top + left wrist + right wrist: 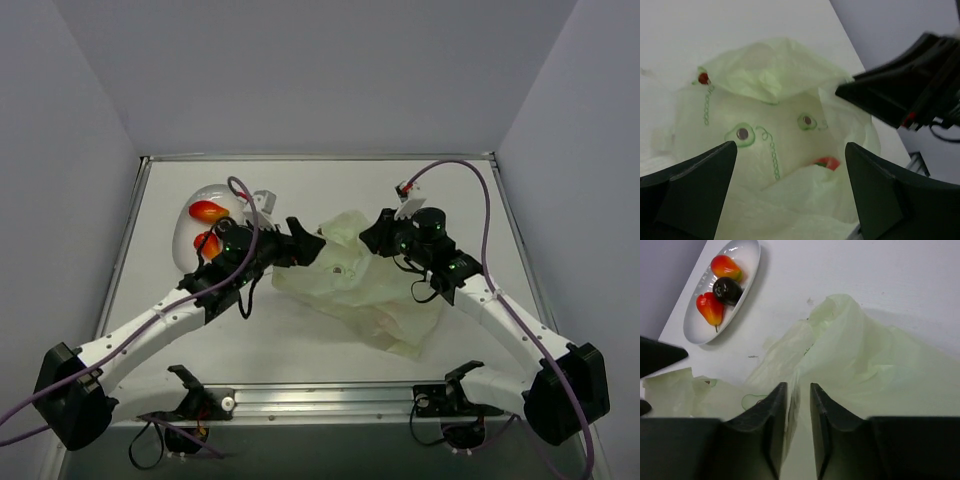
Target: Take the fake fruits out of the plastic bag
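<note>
Fake fruits (710,309), where do they lie?
— 2 orange-red ones lie in the white dish (750,260), beside a dark piece (727,290); a red piece (827,162), maybe 1 more, shows inside the plastic bag (370,295).
— And the claws?
— The left gripper (790,150) stands wide open before the bag. The right gripper (798,390) is letting go of a fold of it, fingers narrow.

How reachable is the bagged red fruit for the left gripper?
Probably yes: the open left gripper faces the bag, its mouth being let go by the right gripper, and the fruit shows inside, half behind a fold.
</note>
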Tool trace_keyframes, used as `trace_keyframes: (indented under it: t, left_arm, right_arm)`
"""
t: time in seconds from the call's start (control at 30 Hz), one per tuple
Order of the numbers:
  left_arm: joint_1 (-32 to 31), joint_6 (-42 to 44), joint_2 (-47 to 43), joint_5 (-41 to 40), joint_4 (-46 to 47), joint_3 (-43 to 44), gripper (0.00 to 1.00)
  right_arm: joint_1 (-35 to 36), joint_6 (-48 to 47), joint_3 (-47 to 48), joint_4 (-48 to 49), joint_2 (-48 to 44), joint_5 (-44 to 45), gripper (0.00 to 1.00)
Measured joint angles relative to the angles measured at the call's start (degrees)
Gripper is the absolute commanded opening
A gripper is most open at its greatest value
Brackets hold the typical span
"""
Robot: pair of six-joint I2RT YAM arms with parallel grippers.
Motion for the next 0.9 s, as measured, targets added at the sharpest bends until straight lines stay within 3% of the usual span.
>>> trace_keyframes:
  t: [0.03, 0.07, 0.17, 0.2, 0.33, 0.43, 0.57, 0.63, 0.73, 0.9]
  left_arm:
    - [-1.5, 0.8, -0.1, 1.6, -0.2, -0.9, 0.91]
    - [-2.6, 1.5, 0.4, 3.0, -0.4, -1.7, 0.91]
    - [-5.1, 3.5, 2.0, 6.6, -1.6, -3.8, 0.89]
    - [-5.7, 4.0, 2.4, 7.3, -2.3, -4.3, 0.88]
    - [-7.2, 5.4, 2.1, 9.0, -3.3, -6.1, 0.81]
    - [-7.2, 5.5, 0.4, 8.8, -3.4, -8.4, 0.78]
    - [-7.2, 5.5, -3.3, 7.8, -3.9, -11.6, 0.75]
    - [-7.2, 5.6, -5.2, 7.4, -4.5, -12.6, 0.74]
    - [-7.2, 5.6, -7.4, 6.9, -5.0, -13.4, 0.73]
    - [-7.2, 5.4, -10.1, 6.4, -3.7, -15.8, 0.71]
  right_arm:
    - [0.0, 0.3, 0.2, -0.5, 0.0, 0.3, 0.34]
    - [0.0, 1.0, 0.7, -1.1, 0.1, 0.9, 0.6]
    - [0.0, 2.3, 2.4, -2.8, 0.1, 3.8, 0.89]
    - [0.0, 2.7, 3.1, -3.7, 0.1, 5.6, 0.92]
    - [-2.4, 3.9, 4.2, -7.8, -2.3, 14.1, 0.86]
    - [-9.1, 5.0, 3.9, -10.0, -4.9, 19.4, 0.86]
    - [-21.9, 7.8, -1.8, -10.2, -8.2, 20.3, 0.98]
    - [-25.7, 9.0, -5.8, -11.0, -9.0, 19.7, 0.98]
    - [-27.6, 11.3, -10.6, -11.3, -9.0, 12.9, 0.92]
    - [-27.4, 15.5, -16.6, -10.5, -13.1, -1.6, 0.63]
